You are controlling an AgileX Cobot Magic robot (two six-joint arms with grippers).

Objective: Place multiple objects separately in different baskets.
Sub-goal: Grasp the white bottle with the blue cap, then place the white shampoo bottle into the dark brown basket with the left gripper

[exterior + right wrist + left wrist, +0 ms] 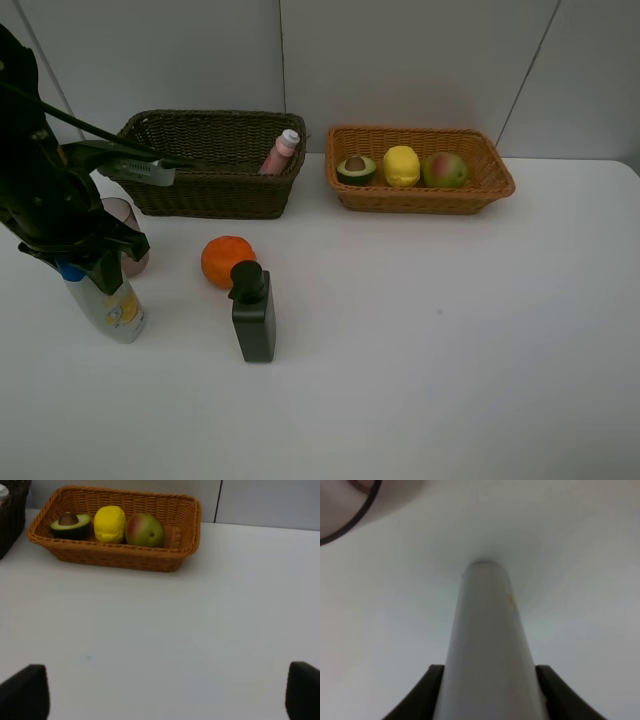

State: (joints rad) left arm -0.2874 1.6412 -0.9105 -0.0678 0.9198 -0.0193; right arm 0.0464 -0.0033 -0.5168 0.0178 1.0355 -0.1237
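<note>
Black pump bottle [254, 318] beside orange [226, 259]

The dark basket [215, 190] and the orange-tan basket [420, 197] are rough woven wicker. The black pump bottle [255, 322] and the white blue-capped bottle [116, 310] look like smooth plastic. The surface [450, 350] is smooth.
</note>
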